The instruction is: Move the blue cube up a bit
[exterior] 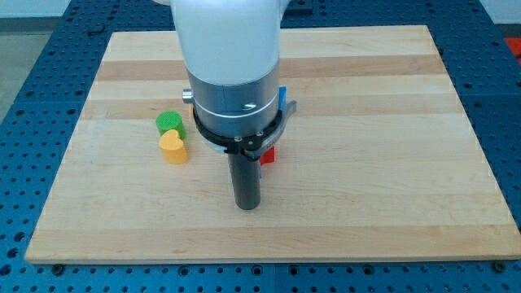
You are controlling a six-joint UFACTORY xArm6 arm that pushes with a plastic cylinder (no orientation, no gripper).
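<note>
The blue cube [282, 96] shows only as a thin blue sliver at the right edge of the arm's body, near the board's middle; most of it is hidden. My tip [247, 205] rests on the board below the arm, well below the blue cube. A red block [267, 155] peeks out just right of the rod, above the tip; its shape is hidden. A green block [169, 122] and a yellow heart-shaped block [172, 147] sit close together at the view's left of the rod.
The wooden board [391, 163] lies on a blue perforated table [32, 81]. The arm's white and grey body [232, 65] covers the board's upper middle.
</note>
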